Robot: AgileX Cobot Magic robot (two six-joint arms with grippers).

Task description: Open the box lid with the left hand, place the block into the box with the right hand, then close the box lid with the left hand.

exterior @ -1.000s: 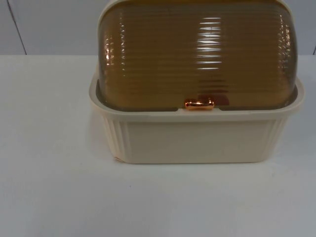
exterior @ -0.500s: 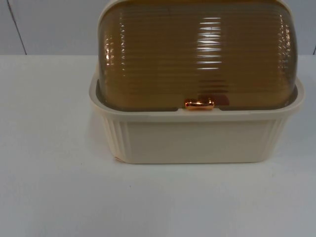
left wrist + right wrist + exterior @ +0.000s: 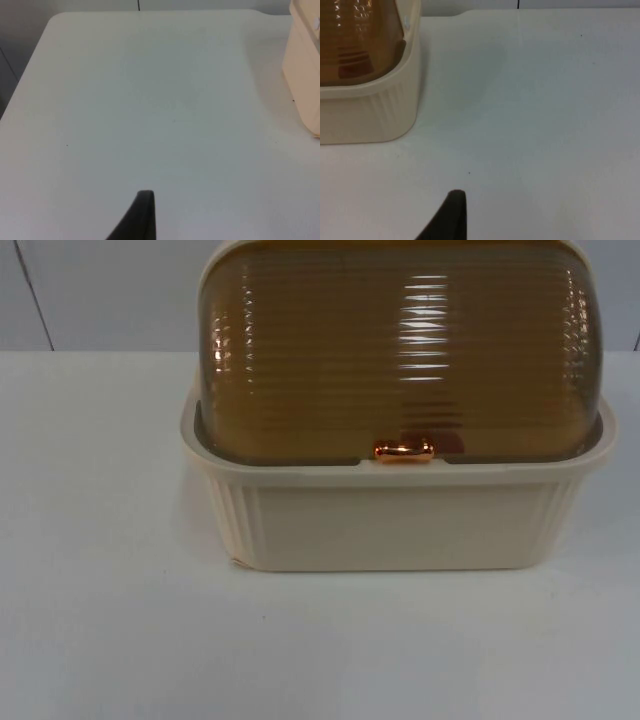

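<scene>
A cream ribbed box (image 3: pixel 400 525) stands in the middle of the white table. Its amber ribbed lid (image 3: pixel 400 350) is down over the rim, with a copper handle (image 3: pixel 404 451) at the front edge. A reddish patch (image 3: pixel 450 443) shows through the lid beside the handle; I cannot tell what it is. My left gripper waits above bare table left of the box, one black fingertip (image 3: pixel 142 215) in sight, the box's corner (image 3: pixel 305 75) off to the side. My right gripper waits above bare table right of the box (image 3: pixel 370 115), with one fingertip (image 3: pixel 451 215) in sight and the lid (image 3: pixel 355 40) beyond.
The grey partition wall (image 3: pixel 100 290) rises behind the box. White table top (image 3: pixel 100 620) stretches in front of the box and to both sides. The table's rounded far corner (image 3: pixel 55 20) lies ahead of the left gripper.
</scene>
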